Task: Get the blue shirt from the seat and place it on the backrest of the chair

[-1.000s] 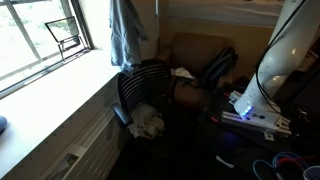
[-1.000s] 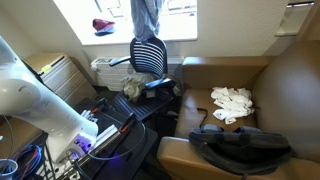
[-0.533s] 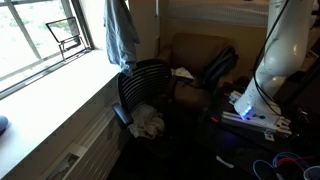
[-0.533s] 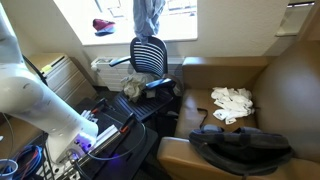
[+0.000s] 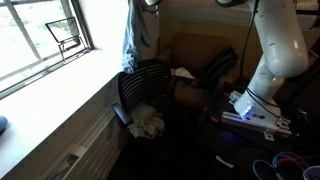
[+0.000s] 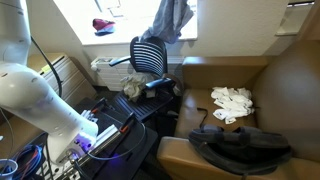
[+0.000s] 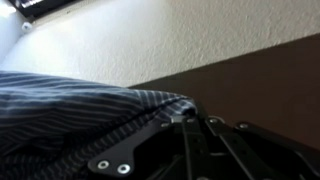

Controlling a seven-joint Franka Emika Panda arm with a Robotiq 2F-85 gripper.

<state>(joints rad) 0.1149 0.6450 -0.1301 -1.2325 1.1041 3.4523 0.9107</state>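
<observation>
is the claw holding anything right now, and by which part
The claw holds the blue shirt by a bunched fold at its top; the rest hangs free above the chair. Which part of the garment that fold is cannot be told.

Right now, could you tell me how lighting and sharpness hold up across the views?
Both exterior views: window blown out white, floor in deep shadow, blue shirt soft-edged. Wrist view: shirt stripes soft, gripper a dark mass.
</observation>
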